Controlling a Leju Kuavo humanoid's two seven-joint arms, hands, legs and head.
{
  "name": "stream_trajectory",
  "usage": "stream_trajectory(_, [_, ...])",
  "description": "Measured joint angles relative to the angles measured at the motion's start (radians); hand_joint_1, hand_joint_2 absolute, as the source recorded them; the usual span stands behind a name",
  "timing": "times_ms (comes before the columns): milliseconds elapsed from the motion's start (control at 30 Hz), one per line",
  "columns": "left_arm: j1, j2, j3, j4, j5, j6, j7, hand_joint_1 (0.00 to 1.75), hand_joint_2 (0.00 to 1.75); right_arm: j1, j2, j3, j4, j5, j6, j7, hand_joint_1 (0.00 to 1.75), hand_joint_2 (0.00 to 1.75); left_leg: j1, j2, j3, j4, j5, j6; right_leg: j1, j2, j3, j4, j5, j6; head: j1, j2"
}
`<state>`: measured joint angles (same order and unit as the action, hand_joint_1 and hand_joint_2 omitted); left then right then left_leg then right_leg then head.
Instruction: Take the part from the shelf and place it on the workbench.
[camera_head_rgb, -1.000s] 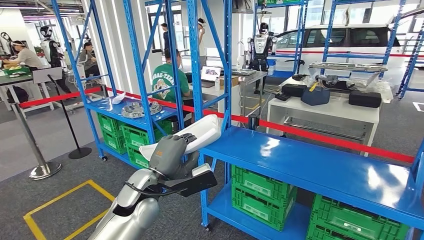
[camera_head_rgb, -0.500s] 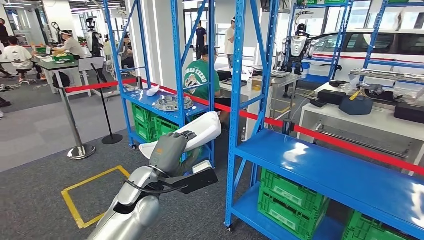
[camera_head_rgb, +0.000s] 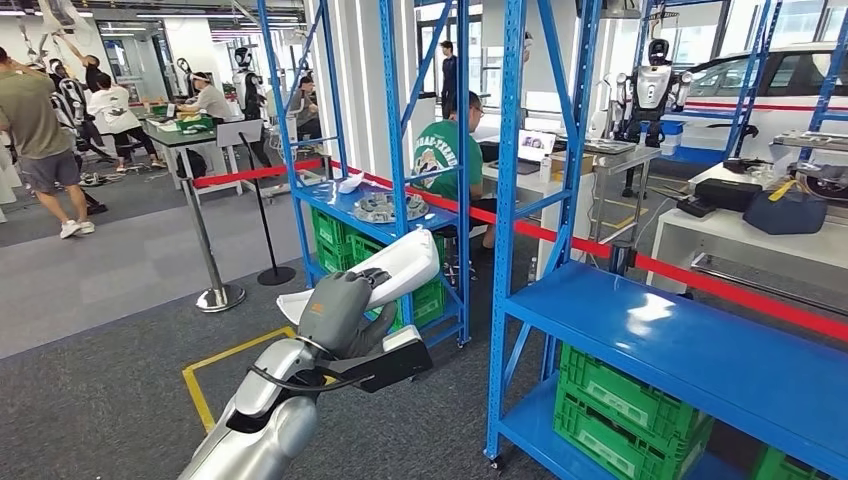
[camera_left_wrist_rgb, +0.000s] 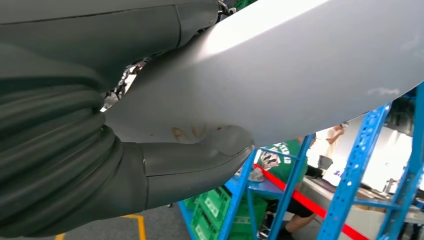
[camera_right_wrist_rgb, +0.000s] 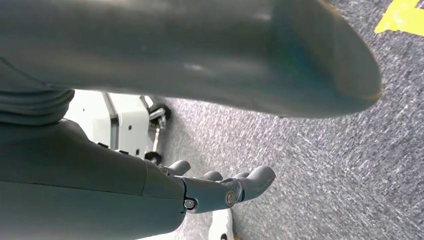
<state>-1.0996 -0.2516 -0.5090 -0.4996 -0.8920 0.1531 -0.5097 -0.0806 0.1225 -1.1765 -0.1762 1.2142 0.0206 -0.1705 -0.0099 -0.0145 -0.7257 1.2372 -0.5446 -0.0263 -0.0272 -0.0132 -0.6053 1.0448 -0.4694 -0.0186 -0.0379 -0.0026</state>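
Observation:
The part is a long white curved shell (camera_head_rgb: 385, 270). My left hand (camera_head_rgb: 335, 310) grips it near its middle and holds it up in front of me, tilted with the far end higher. The left wrist view has the shell's pale underside (camera_left_wrist_rgb: 300, 65) close up, with the thumb (camera_left_wrist_rgb: 200, 155) pressed against it. My right hand (camera_right_wrist_rgb: 220, 190) hangs over grey carpet with its fingers loosely extended and nothing in them.
A blue shelf rack (camera_head_rgb: 700, 350) with green crates (camera_head_rgb: 620, 415) stands close at right. A second blue rack (camera_head_rgb: 340, 205) behind the shell carries grey parts. A red rope barrier and a stanchion (camera_head_rgb: 215, 295), yellow floor tape (camera_head_rgb: 215, 370), white tables (camera_head_rgb: 740, 235), and several people are farther off.
The whole picture has slid to the right, so my view has turned left. The left hand and the white shell keep the same place in the picture.

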Motion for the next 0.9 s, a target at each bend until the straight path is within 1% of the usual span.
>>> stream_trajectory(33, [0.003, 0.000, 0.000, 0.002, 0.000, 0.000, 0.000, 1.75, 1.75, 0.001, 0.000, 0.000, 0.000, 0.000, 0.000, 0.000, 0.00, 0.00, 0.002, 0.005, -0.029, 0.056, -0.017, -0.002, 0.001, -0.009, 0.000, 0.000, -0.001, -0.001, 0.000, 0.000])
stream_trajectory(67, [0.006, 0.000, 0.000, 0.003, 0.000, 0.000, 0.000, 1.75, 1.75, 0.001, 0.000, 0.000, 0.000, 0.000, 0.000, 0.000, 0.00, 0.00, 0.004, 0.007, -0.043, 0.082, -0.018, -0.003, 0.001, -0.018, 0.000, 0.000, -0.002, -0.002, 0.000, 0.000])
stream_trajectory(100, [0.008, 0.001, 0.000, 0.005, 0.000, 0.000, 0.002, 1.75, 1.75, 0.001, 0.000, 0.000, 0.000, 0.000, 0.000, 0.000, 0.00, 0.00, 0.004, 0.009, -0.037, 0.066, 0.001, -0.001, 0.002, -0.026, 0.001, 0.000, -0.002, -0.002, 0.000, 0.000])
stream_trajectory(133, [0.009, 0.001, 0.001, 0.005, 0.000, 0.000, 0.003, 1.75, 1.75, 0.001, 0.000, 0.000, 0.000, 0.000, 0.000, 0.000, 0.00, 0.00, 0.004, 0.013, -0.009, 0.011, 0.032, 0.003, 0.002, -0.033, 0.003, 0.000, -0.003, -0.001, 0.000, 0.000])
stream_trajectory(167, [0.009, 0.001, 0.001, 0.005, 0.000, 0.000, 0.005, 1.75, 1.75, 0.001, 0.001, 0.000, 0.000, 0.000, 0.000, 0.000, 0.00, 0.00, 0.001, 0.027, 0.031, -0.066, 0.064, 0.009, 0.003, -0.041, 0.004, 0.000, -0.004, 0.001, 0.000, 0.000])
stream_trajectory(200, [0.008, 0.001, 0.002, 0.005, -0.001, 0.000, 0.006, 1.75, 1.75, 0.001, 0.001, 0.000, 0.000, 0.000, 0.000, 0.000, 0.00, 0.00, -0.004, 0.042, 0.068, -0.136, 0.087, 0.015, 0.005, -0.049, 0.006, 0.000, -0.006, 0.004, 0.000, 0.000])
stream_trajectory(233, [0.007, 0.000, 0.003, 0.004, -0.002, 0.001, 0.006, 1.75, 1.75, 0.001, 0.002, 0.000, 0.000, 0.000, 0.000, -0.001, 0.00, 0.00, -0.009, 0.052, 0.094, -0.185, 0.100, 0.021, 0.006, -0.055, 0.007, 0.000, -0.007, 0.008, 0.000, 0.000])
stream_trajectory(267, [0.007, -0.001, 0.003, 0.004, -0.002, 0.001, 0.007, 1.75, 1.75, 0.000, 0.002, 0.000, 0.000, 0.000, 0.000, -0.001, 0.00, 0.00, -0.014, 0.057, 0.106, -0.210, 0.102, 0.026, 0.006, -0.062, 0.008, -0.001, -0.008, 0.013, 0.000, 0.000])
stream_trajectory(300, [0.007, -0.001, 0.003, 0.005, -0.003, 0.001, 0.007, 1.75, 1.75, 0.000, 0.003, 0.000, 0.000, 0.000, 0.000, -0.001, 0.00, 0.00, -0.017, 0.050, 0.106, -0.214, 0.102, 0.030, 0.006, -0.070, 0.010, -0.004, -0.008, 0.019, 0.000, 0.000])
stream_trajectory(333, [0.007, 0.000, 0.004, 0.004, -0.003, 0.001, 0.007, 1.75, 1.75, -0.001, 0.004, 0.000, 0.000, 0.000, 0.000, -0.001, 0.00, 0.00, -0.016, 0.040, 0.108, -0.219, 0.106, 0.035, 0.006, -0.077, 0.013, -0.007, -0.009, 0.025, 0.000, 0.000])
stream_trajectory(367, [0.007, 0.000, 0.004, 0.004, -0.003, 0.002, 0.008, 1.75, 1.75, -0.001, 0.005, 0.000, 0.000, 0.000, 0.000, 0.000, 0.00, 0.00, -0.015, 0.031, 0.113, -0.227, 0.110, 0.041, 0.004, -0.076, 0.015, -0.005, -0.012, 0.029, 0.001, 0.000])
stream_trajectory(400, [0.007, 0.000, 0.005, 0.004, -0.003, 0.002, 0.008, 1.75, 1.75, -0.002, 0.006, 0.000, 0.000, 0.000, 0.000, 0.001, 0.00, 0.00, -0.012, 0.023, 0.118, -0.235, 0.115, 0.047, 0.003, -0.063, 0.010, 0.010, -0.024, 0.033, 0.001, 0.000])
stream_trajectory(433, [0.006, -0.001, 0.005, 0.003, -0.003, 0.003, 0.008, 1.75, 1.75, -0.002, 0.006, 0.000, 0.000, 0.000, 0.000, 0.001, 0.00, 0.00, -0.009, 0.016, 0.124, -0.242, 0.119, 0.052, 0.002, -0.043, -0.004, 0.046, -0.045, 0.036, 0.002, 0.000])
stream_trajectory(467, [0.006, -0.003, 0.006, 0.003, -0.003, 0.003, 0.009, 1.75, 1.75, -0.001, 0.005, 0.000, 0.000, 0.000, 0.000, 0.001, 0.00, 0.00, -0.007, 0.009, 0.125, -0.245, 0.120, 0.055, 0.001, -0.019, -0.031, 0.103, -0.073, 0.037, 0.002, 0.000])
stream_trajectory(500, [0.007, -0.005, 0.006, 0.004, -0.003, 0.003, 0.009, 1.75, 1.75, 0.000, 0.004, 0.000, 0.000, 0.000, 0.000, 0.000, 0.00, 0.00, -0.006, 0.000, 0.125, -0.244, 0.120, 0.058, 0.001, -0.002, -0.066, 0.172, -0.103, 0.039, 0.003, 0.000])
stream_trajectory(533, [0.010, -0.006, 0.006, 0.005, -0.003, 0.003, 0.009, 1.75, 1.75, 0.002, 0.003, 0.000, 0.000, 0.000, 0.000, 0.000, 0.00, 0.00, -0.006, -0.010, 0.124, -0.242, 0.119, 0.058, 0.002, 0.007, -0.099, 0.232, -0.123, 0.042, 0.003, 0.000])
stream_trajectory(567, [0.013, -0.006, 0.006, 0.005, -0.003, 0.003, 0.010, 1.75, 1.75, 0.003, 0.002, 0.000, 0.000, 0.000, 0.000, 0.000, 0.00, 0.00, -0.006, -0.020, 0.123, -0.239, 0.117, 0.059, 0.001, 0.010, -0.120, 0.265, -0.126, 0.044, 0.004, 0.000])
stream_trajectory(600, [0.016, -0.006, 0.006, 0.006, -0.003, 0.003, 0.010, 1.75, 1.75, 0.004, 0.002, 0.000, 0.000, 0.001, 0.000, 0.000, 0.00, 0.00, -0.005, -0.031, 0.122, -0.234, 0.115, 0.057, 0.000, 0.011, -0.121, 0.258, -0.109, 0.045, 0.004, 0.000])
stream_trajectory(633, [0.017, -0.006, 0.006, 0.006, -0.003, 0.003, 0.010, 1.75, 1.75, 0.005, 0.001, 0.000, 0.000, 0.002, 0.000, 0.000, 0.00, 0.00, -0.003, -0.041, 0.121, -0.228, 0.112, 0.054, -0.002, 0.013, -0.101, 0.209, -0.075, 0.047, 0.004, 0.000])
stream_trajectory(667, [0.018, -0.006, 0.006, 0.006, -0.003, 0.003, 0.011, 1.75, 1.75, 0.005, 0.001, 0.000, 0.000, 0.004, 0.000, 0.000, 0.00, 0.00, -0.001, -0.051, 0.119, -0.220, 0.108, 0.049, -0.006, 0.022, -0.069, 0.138, -0.042, 0.050, 0.004, 0.000])
stream_trajectory(700, [0.017, -0.006, 0.007, 0.006, -0.003, 0.003, 0.011, 1.75, 1.75, 0.005, 0.000, 0.000, 0.000, 0.005, 0.000, 0.000, 0.00, 0.00, 0.000, -0.061, 0.115, -0.211, 0.103, 0.043, -0.006, 0.034, -0.038, 0.075, -0.019, 0.052, 0.004, 0.000])
stream_trajectory(733, [0.017, -0.006, 0.008, 0.005, -0.004, 0.003, 0.013, 1.75, 1.75, 0.005, 0.000, 0.000, 0.000, 0.006, 0.000, -0.004, 0.00, 0.00, 0.000, -0.069, 0.111, -0.204, 0.099, 0.037, -0.007, 0.043, -0.016, 0.031, -0.007, 0.051, 0.004, 0.000])
stream_trajectory(767, [0.017, -0.006, 0.010, 0.005, -0.004, 0.003, 0.014, 1.75, 1.75, 0.005, 0.000, 0.001, 0.000, 0.007, 0.000, -0.008, 0.00, 0.00, 0.000, -0.076, 0.107, -0.200, 0.097, 0.031, -0.006, 0.049, -0.007, 0.013, -0.006, 0.047, 0.004, 0.000])
stream_trajectory(800, [0.017, -0.005, 0.011, 0.005, -0.005, 0.003, 0.016, 1.75, 1.75, 0.004, 0.000, 0.001, 0.000, 0.008, 0.001, -0.012, 0.00, 0.00, -0.001, -0.082, 0.104, -0.200, 0.097, 0.027, -0.003, 0.046, -0.006, 0.013, -0.009, 0.040, 0.003, 0.000])
stream_trajectory(833, [0.017, -0.004, 0.013, 0.005, -0.006, 0.003, 0.019, 1.75, 1.75, 0.004, 0.000, 0.001, 0.000, 0.009, 0.001, -0.016, 0.00, 0.00, 0.000, -0.088, 0.101, -0.201, 0.098, 0.023, -0.004, 0.038, -0.006, 0.013, -0.007, 0.032, 0.002, 0.000])
stream_trajectory(867, [0.017, -0.001, 0.014, 0.005, -0.007, 0.003, 0.021, 1.75, 1.75, 0.004, 0.000, 0.001, 0.000, 0.009, 0.002, -0.016, 0.00, 0.00, 0.000, -0.086, 0.099, -0.199, 0.097, 0.019, -0.004, 0.032, -0.005, 0.012, -0.006, 0.025, 0.002, 0.000])
stream_trajectory(900, [0.016, 0.002, 0.015, 0.005, -0.008, 0.003, 0.023, 1.75, 1.75, 0.003, 0.001, 0.001, 0.000, 0.009, 0.003, -0.015, 0.00, 0.00, -0.001, -0.073, 0.092, -0.186, 0.088, 0.014, -0.004, 0.026, -0.003, 0.010, -0.006, 0.018, 0.002, 0.000])
